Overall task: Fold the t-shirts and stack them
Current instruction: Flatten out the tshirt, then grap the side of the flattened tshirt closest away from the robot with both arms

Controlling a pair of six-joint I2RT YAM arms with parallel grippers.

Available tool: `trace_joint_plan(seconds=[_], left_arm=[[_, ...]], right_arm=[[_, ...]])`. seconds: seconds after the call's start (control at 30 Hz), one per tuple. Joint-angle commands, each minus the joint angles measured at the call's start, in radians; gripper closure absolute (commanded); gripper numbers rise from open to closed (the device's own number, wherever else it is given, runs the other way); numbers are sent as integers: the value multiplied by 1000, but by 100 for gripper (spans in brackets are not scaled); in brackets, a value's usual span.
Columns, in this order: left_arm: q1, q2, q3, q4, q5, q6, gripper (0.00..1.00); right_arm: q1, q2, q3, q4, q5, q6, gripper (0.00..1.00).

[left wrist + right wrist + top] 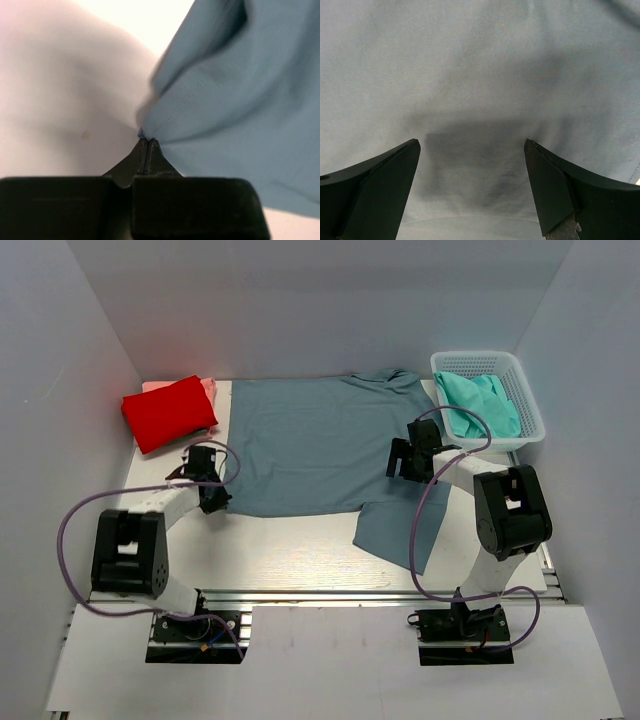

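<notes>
Left wrist: fingers [140, 158] tight on t-shirt [240, 100]

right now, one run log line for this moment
left claw: shut on blue-grey shirt edge | right claw: open above blue-grey shirt | red shirt: folded, back left | teal shirt: in basket

Left gripper [148, 143] jaws fully together, tips meeting with no gap between them. They're pinched on the very edge of the blue-grey t-shirt [235, 100], only a sliver of cloth showing at the tips. Fabric puckers toward the pinch point, creases fanning up and to the right. Shirt fills the right side of the view, its edge running diagonally from the top middle down to the tips. Pale table [60, 90] on the left, blurred, soft shadow beside the cloth edge. Black gripper body spans the bottom
</notes>
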Motion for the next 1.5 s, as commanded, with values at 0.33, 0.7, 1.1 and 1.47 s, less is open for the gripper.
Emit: trace_joint_plan(seconds=[0.33,0.7,1.1,1.47], left_arm=[[1,-211,-25,-332,-116,-217,100],[1,-198,14,-414,-219,-278,0],[1,-234,-94,-254,-133,-234,30],[1,-140,-163,-121,5,-186,100]], right_arm=[[-7,12,26,-14,-17,16,10],[7,-136,33,27,-100,-59,10],[4,-541,-201,-342,38,88,10],[25,-705,-392,-609,-117,341,10]])
